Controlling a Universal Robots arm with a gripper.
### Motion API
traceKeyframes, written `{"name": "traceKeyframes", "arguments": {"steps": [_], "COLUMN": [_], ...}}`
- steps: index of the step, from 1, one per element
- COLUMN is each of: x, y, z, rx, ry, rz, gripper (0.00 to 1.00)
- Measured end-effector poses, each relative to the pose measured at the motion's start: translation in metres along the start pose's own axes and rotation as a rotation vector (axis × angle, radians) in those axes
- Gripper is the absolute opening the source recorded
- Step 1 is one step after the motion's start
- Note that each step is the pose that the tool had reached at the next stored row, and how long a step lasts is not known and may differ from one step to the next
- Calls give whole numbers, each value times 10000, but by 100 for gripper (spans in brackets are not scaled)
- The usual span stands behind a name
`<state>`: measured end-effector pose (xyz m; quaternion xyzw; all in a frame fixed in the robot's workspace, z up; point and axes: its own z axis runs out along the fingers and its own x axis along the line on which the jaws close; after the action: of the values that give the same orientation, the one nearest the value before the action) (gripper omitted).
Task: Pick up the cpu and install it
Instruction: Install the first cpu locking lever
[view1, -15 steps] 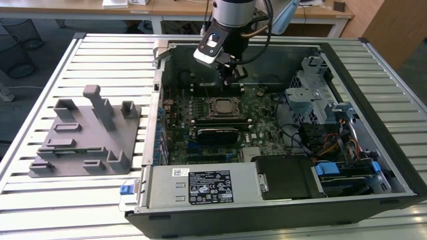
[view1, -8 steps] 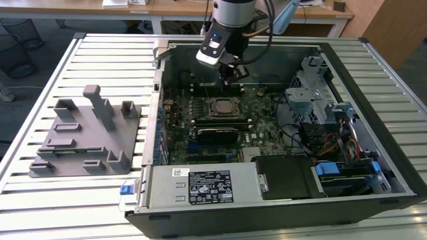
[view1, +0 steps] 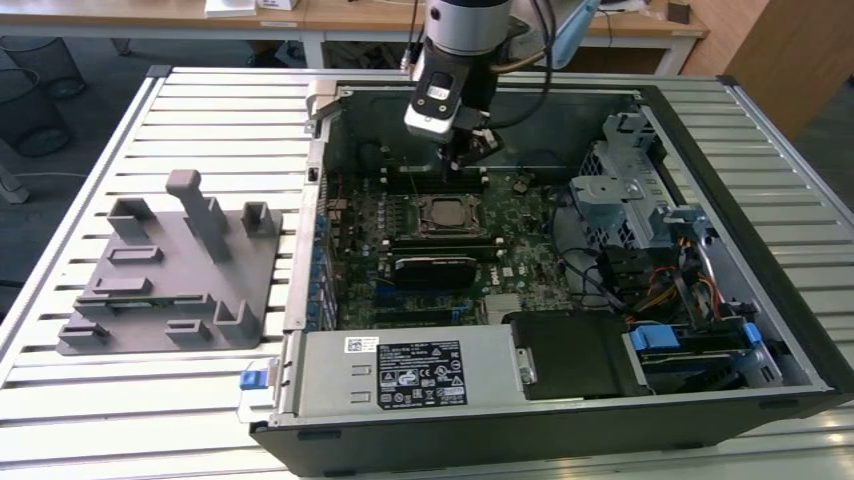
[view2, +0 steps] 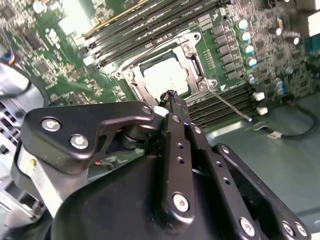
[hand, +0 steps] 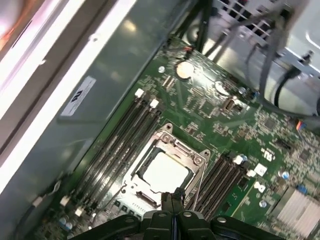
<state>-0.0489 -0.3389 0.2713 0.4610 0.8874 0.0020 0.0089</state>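
The cpu (view1: 445, 213) lies flat inside the square socket frame (hand: 167, 132) on the green motherboard, its silvery-white top showing in both wrist views (view2: 165, 77) (hand: 165, 171). My gripper (view1: 470, 160) hangs inside the open computer case, a little above the board and just off the socket's far side in the exterior view. Its two black fingers are pressed together with nothing between them (view2: 171, 97) (hand: 172, 195). The fingertips are apart from the cpu, hovering near one edge of the socket.
The open computer case (view1: 314, 200) lies on a slatted metal table (view1: 200, 110). A grey plastic fixture (view1: 174, 265) with upright posts stands at the exterior view's left. Memory slots (hand: 125, 130) flank the socket. A drive cage (view1: 627, 170), cables (view1: 667, 290) and power supply (view1: 407, 370) crowd the case.
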Motion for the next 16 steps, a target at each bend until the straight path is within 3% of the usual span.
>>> {"name": "traceKeyframes", "arguments": {"steps": [5,16], "x": [1,8], "y": [-1,-11], "z": [2,2], "rx": [-13,-16], "ry": [10,13], "rz": [-841,-1085], "gripper": [11,11]}}
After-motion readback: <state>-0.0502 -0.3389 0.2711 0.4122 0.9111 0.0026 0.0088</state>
